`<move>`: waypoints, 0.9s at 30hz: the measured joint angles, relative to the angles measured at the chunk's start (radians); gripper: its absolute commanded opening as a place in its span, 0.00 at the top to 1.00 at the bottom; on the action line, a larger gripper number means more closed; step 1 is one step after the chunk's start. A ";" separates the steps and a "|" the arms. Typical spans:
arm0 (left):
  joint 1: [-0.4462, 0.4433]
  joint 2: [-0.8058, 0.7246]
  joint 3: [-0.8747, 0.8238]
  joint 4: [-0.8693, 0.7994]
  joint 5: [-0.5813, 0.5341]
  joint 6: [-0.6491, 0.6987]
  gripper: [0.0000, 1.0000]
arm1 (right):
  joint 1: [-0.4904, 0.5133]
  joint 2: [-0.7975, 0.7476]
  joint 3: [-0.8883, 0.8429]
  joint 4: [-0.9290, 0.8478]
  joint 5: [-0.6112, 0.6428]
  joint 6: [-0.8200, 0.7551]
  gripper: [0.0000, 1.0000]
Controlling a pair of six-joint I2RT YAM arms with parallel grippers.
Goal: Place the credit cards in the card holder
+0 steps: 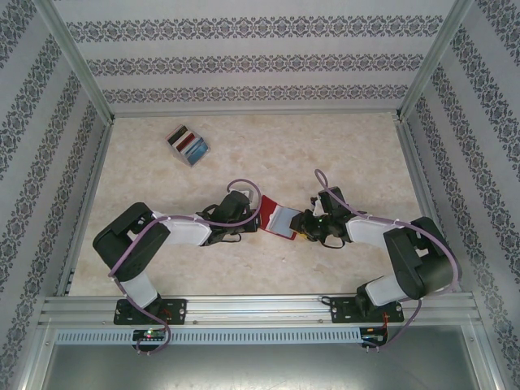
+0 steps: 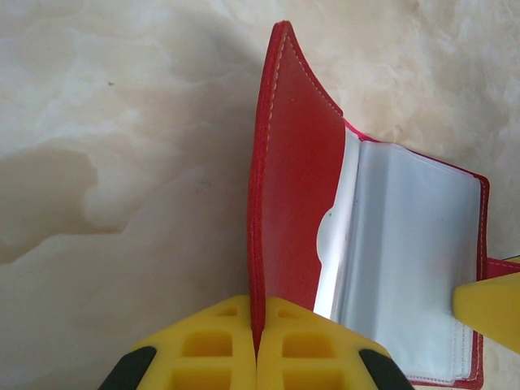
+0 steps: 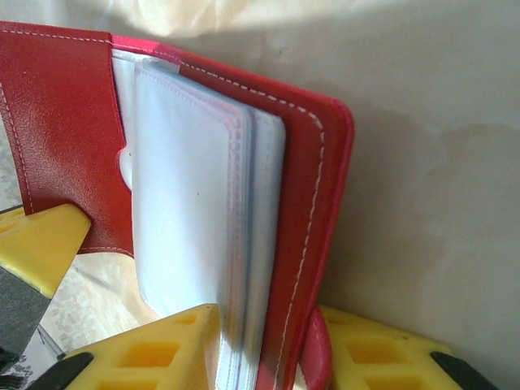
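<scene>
The red card holder (image 1: 276, 219) lies open mid-table between both arms, its grey-white inner pockets (image 2: 406, 268) showing. My left gripper (image 2: 258, 341) is shut on the left red cover (image 2: 292, 195), which stands up on edge. My right gripper (image 3: 272, 345) is part open around the right cover (image 3: 313, 211) together with the stack of clear pockets (image 3: 195, 219). The credit cards (image 1: 189, 145), red, blue and dark, stand in a light grey slotted stand at the back left. A yellow finger of the other gripper shows at each wrist view's edge.
The light grey slotted stand (image 1: 177, 138) sits on the marbled table (image 1: 325, 154) far from both grippers. Patterned walls and metal rails (image 1: 260, 305) enclose the table.
</scene>
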 measured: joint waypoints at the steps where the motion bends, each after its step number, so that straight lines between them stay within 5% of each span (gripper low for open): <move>1: 0.000 0.002 0.000 0.003 0.002 -0.003 1.00 | 0.000 0.002 0.000 0.002 0.000 0.000 0.66; 27: 0.052 0.063 -0.035 0.142 0.114 -0.087 1.00 | 0.037 0.053 0.078 -0.003 0.020 -0.031 0.51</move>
